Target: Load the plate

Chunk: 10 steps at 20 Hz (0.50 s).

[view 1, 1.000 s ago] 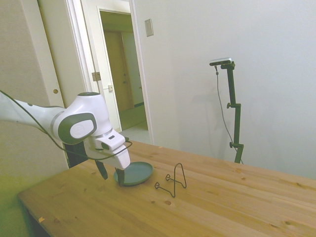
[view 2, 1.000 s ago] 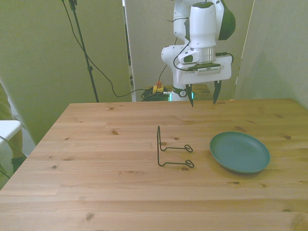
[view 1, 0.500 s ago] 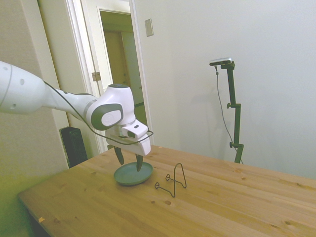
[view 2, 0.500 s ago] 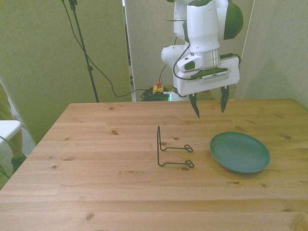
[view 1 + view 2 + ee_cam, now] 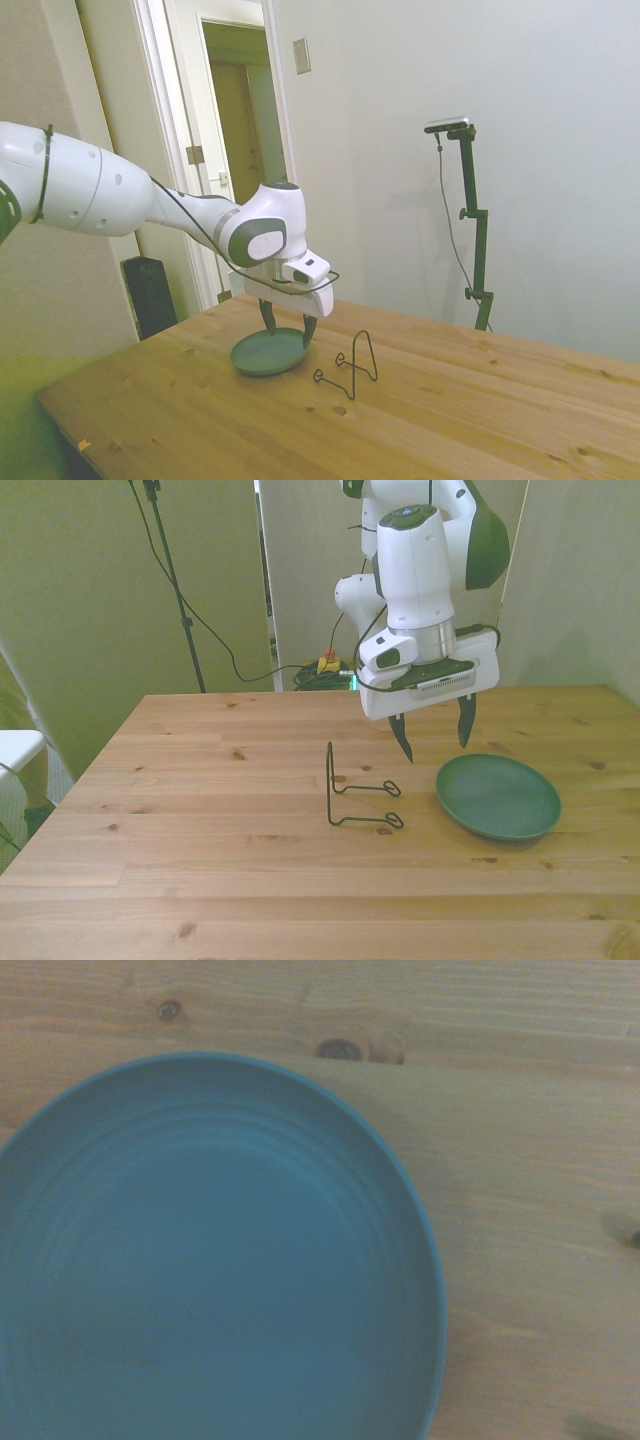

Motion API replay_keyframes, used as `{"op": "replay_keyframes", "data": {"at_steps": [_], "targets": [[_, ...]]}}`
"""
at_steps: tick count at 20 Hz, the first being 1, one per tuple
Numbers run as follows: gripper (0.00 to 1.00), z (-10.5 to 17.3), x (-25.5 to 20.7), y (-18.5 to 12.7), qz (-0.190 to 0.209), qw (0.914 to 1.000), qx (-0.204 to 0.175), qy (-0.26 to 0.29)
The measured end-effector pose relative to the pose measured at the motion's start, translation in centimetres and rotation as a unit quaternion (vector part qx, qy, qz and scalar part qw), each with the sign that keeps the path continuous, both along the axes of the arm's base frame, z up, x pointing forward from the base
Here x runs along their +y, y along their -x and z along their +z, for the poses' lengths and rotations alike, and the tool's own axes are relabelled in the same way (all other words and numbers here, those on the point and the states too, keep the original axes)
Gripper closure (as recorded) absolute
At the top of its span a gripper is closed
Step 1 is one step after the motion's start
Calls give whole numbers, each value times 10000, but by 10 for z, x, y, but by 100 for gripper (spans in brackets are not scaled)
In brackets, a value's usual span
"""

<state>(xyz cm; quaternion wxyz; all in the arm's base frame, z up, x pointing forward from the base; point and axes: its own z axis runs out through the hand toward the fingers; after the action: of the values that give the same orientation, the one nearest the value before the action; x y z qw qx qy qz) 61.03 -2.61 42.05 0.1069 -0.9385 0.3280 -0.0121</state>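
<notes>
On the wooden plank table, toward the front view's right, sits the small round teal plate, a shallow grey-green dish with a low raised rim, lying flat on the boards with nothing in it. The wrist view is filled mostly by that same plate, smooth inside with faint concentric rings, and a couple of dark knots in the wood show just past its rim (a bit soft-focus, but clear enough).

The white robot arm's two-finger gripper hangs in the air with its dark fingers pointing down and spread apart, gripping nothing. In the front view the fingertips sit above the plate's far edge, on the side nearer the stand, and there's a visible gap between them and the dish. From the side view the gripper hangs right over the plate, with the finger ends low and close to the dish; I can't tell from that angle whether they touch.

Just beside the plate, on the front view's left of it, stands the thin black wire stand, an upright loop with two wire feet reaching out along the table toward the plate. In the side view the stand is near the plate but apart from it.
</notes>
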Motion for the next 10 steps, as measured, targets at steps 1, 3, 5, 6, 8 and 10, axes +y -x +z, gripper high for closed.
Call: {"op": "replay_keyframes", "data": {"at_steps": [1,3,5,6,8,10], "targets": [[0,-5,1,-4,23,10000,15,-28],[0,-13,3,-12,123,9999,28,-73],[0,-19,4,-19,175,9998,50,-103],[0,-23,5,-22,187,9998,63,-105],[0,-30,6,-26,202,9997,102,-109],[0,-40,8,-30,221,9995,167,-115]]}}
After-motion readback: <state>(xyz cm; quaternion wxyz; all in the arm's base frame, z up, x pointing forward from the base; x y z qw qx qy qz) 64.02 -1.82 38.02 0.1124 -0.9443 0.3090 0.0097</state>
